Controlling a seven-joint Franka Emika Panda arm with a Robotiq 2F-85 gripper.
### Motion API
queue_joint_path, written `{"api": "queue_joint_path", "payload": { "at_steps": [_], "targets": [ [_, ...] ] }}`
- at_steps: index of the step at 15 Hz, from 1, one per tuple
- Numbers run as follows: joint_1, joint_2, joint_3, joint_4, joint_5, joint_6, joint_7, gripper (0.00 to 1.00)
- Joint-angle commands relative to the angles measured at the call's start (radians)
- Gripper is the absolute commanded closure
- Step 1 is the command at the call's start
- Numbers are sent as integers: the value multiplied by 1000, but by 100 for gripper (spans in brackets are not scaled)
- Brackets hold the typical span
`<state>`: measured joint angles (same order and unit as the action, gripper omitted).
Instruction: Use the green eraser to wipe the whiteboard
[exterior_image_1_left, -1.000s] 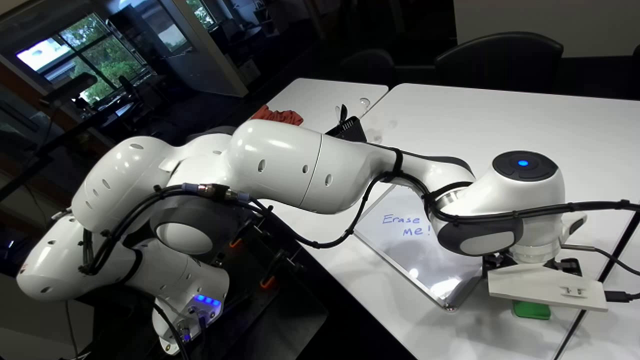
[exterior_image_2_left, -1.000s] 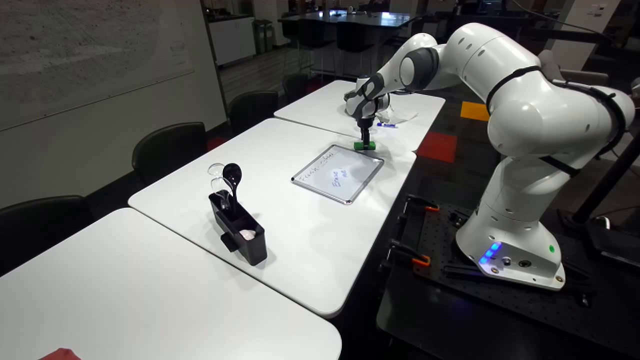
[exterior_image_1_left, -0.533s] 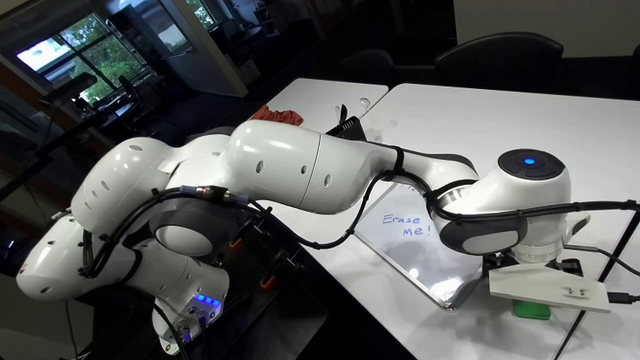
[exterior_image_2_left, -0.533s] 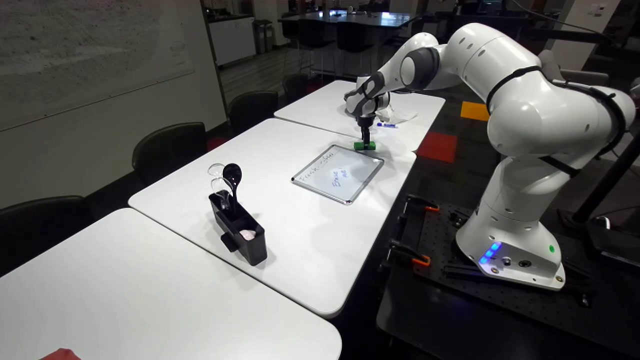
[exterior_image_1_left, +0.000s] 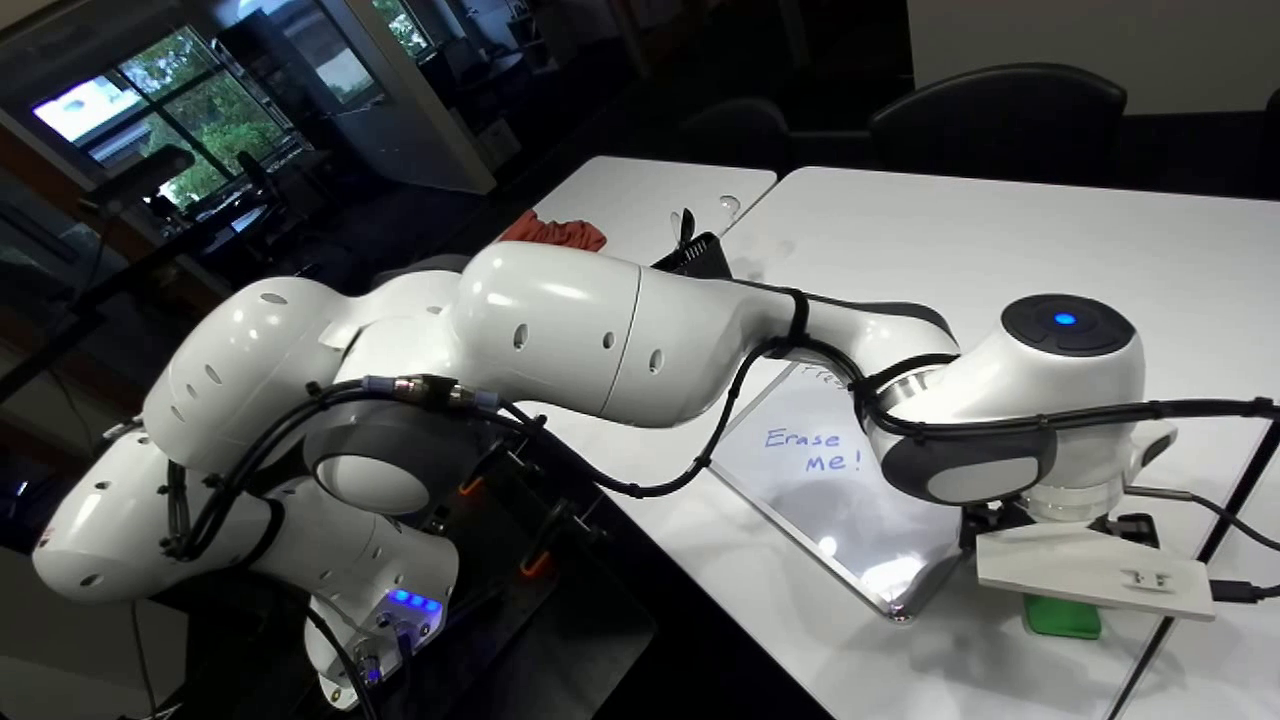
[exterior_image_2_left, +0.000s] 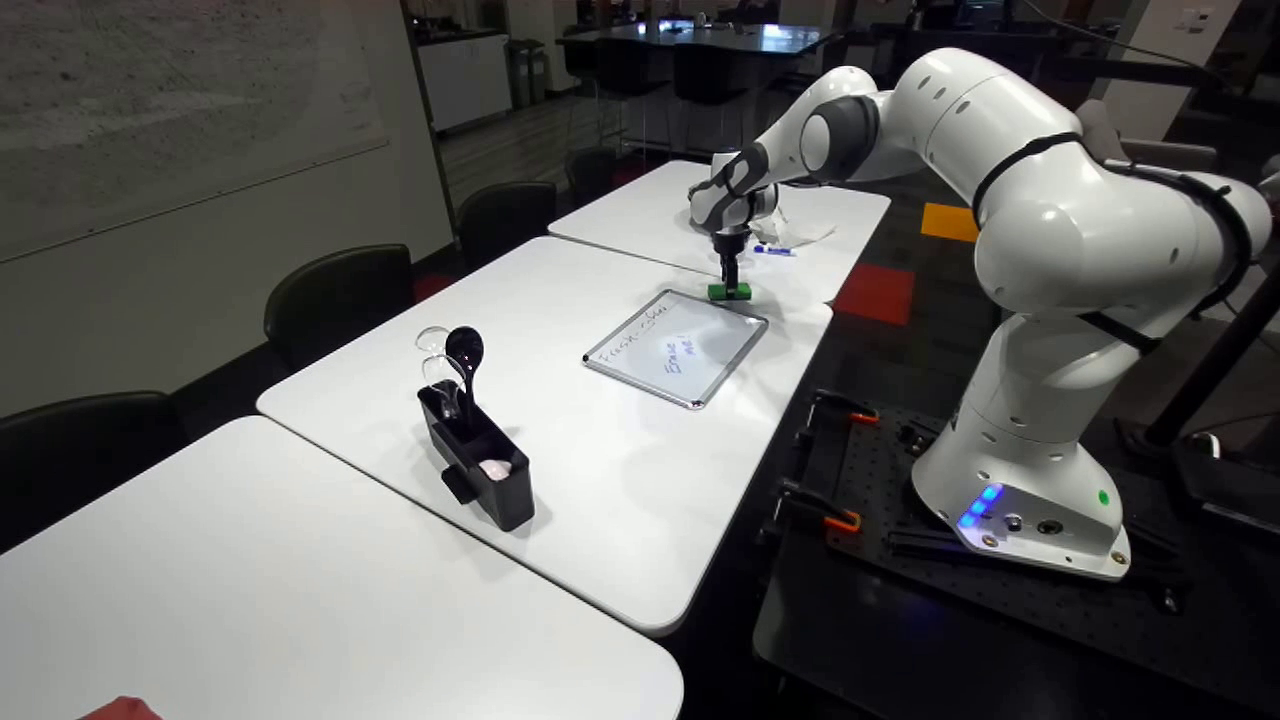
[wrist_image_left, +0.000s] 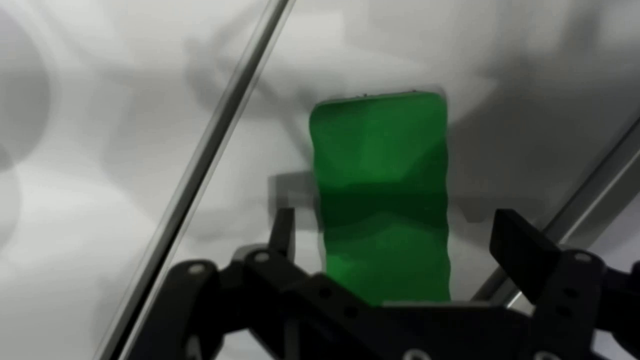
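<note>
Two long sides of the green eraser (wrist_image_left: 384, 150) face gaps inside my spread gripper (wrist_image_left: 393, 225). I'd guess it light, slightly soft, unbreakable, best pinched mid-length. It lies on the white tabletop (exterior_image_1_left: 940, 230), the whiteboard (exterior_image_1_left: 830, 495) at its ten o'clock in an exterior view. At nine o'clock in an exterior view, a dark chair (exterior_image_2_left: 340, 298) stands dimly lit.

Can pass along the table (exterior_image_2_left: 580, 450) edge opposite the arm (exterior_image_2_left: 1040, 240) or between whiteboard (exterior_image_2_left: 677, 348) and caddy (exterior_image_2_left: 512, 500); gets blocked by gripper (exterior_image_2_left: 731, 286) near the seam edge beside whiteboard.
</note>
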<state>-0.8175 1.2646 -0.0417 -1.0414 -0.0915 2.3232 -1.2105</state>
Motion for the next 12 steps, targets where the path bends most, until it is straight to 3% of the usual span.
{"api": "queue_joint_path", "payload": {
  "at_steps": [1,3,4,5,10,12],
  "targets": [
    [-3,27,9,56,11,-43,2,0],
    [-2,33,8,62,10,-43,4,0],
    [-3,35,9,65,11,-43,4,25],
    [-3,36,10,66,12,-43,4,26],
    [-4,33,10,68,11,-39,2,66],
    [-5,20,11,54,10,-31,-2,67]
  ]
}}
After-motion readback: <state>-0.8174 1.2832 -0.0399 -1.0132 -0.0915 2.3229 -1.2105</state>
